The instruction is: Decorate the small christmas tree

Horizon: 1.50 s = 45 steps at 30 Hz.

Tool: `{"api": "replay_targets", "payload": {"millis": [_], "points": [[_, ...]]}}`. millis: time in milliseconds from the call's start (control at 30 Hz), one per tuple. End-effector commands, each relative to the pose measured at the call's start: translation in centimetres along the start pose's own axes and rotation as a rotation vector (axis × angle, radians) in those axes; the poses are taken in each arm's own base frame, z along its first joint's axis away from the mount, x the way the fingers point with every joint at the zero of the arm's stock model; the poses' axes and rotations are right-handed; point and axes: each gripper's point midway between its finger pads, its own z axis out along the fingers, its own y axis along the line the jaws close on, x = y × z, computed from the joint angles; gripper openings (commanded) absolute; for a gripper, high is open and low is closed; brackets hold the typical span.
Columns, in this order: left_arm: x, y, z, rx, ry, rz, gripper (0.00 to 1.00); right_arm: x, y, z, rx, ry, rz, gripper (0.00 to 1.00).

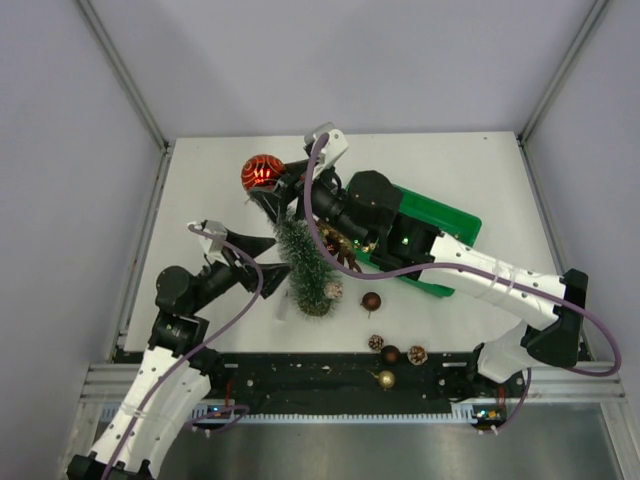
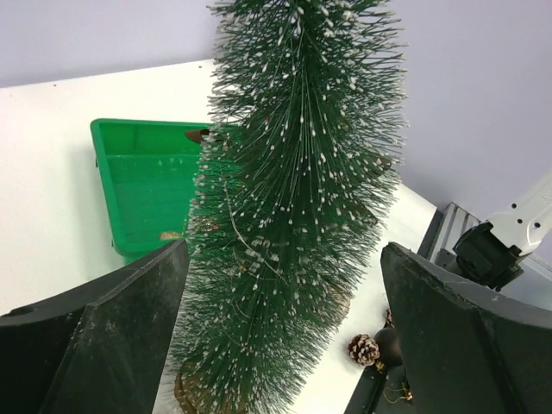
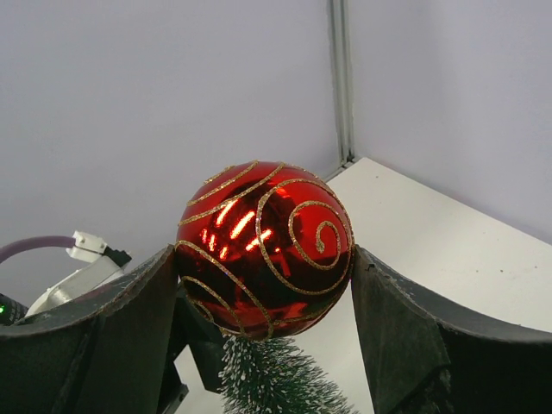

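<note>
The small christmas tree [image 1: 303,262] stands on the white table, a frosted green cone on a wooden disc. My left gripper [image 1: 275,258] is open, its fingers at the left side of the tree's middle and apart from the bristles. My right gripper [image 3: 265,263] is shut on a shiny red ball [image 3: 263,246] with gold glitter swirls. It holds the ball [image 1: 262,173] up behind and left of the tree, whose tip [image 3: 276,379] shows just below the ball.
A green tray [image 1: 445,228] lies behind the tree on the right, partly under my right arm. Pinecones [image 1: 417,354] and small dark baubles [image 1: 371,301] lie near the front edge, with a gold bauble [image 1: 385,379] on the black rail. Walls enclose the table.
</note>
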Motion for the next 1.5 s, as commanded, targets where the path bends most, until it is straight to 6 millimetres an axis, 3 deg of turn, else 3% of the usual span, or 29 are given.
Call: {"api": "replay_targets", "payload": {"millis": [0, 133, 200, 267, 433, 567, 1000, 1300, 1467], "points": [[-1.9, -0.9, 0.3, 0.024, -0.032, 0.007, 0.99, -2.4, 1.1, -1.0, -0.034, -0.063, 0.039, 0.65], [-2.0, -0.9, 0.7, 0.036, -0.026, 0.016, 0.97, -2.2, 1.4, -0.9, -0.046, -0.058, 0.053, 0.65], [-2.1, -1.6, 1.0, 0.086, -0.015, 0.044, 0.88, -2.2, 1.4, -1.0, -0.049, -0.058, 0.059, 0.65], [-2.1, -1.8, 1.5, 0.107, 0.000, 0.054, 0.75, -2.2, 1.4, -1.0, -0.051, -0.060, 0.066, 0.64], [-2.3, -2.3, 2.1, 0.146, 0.019, 0.087, 0.23, -2.1, 1.3, -1.3, -0.049, -0.062, 0.071, 0.64], [-2.0, -2.4, 2.0, 0.148, 0.025, 0.091, 0.00, -2.3, 1.1, -1.5, -0.039, -0.068, 0.071, 0.64], [-1.6, -2.4, 1.2, 0.136, 0.021, 0.136, 0.00, -2.8, 0.0, -3.2, 0.002, -0.085, 0.075, 0.70], [-2.4, -2.7, 1.1, 0.143, 0.002, 0.184, 0.00, -2.4, -0.1, -4.4, -0.001, -0.085, 0.121, 0.86], [-2.6, -3.0, 1.0, 0.154, 0.000, 0.195, 0.00, -2.2, -0.6, -4.8, 0.018, -0.081, 0.127, 0.90]]}}
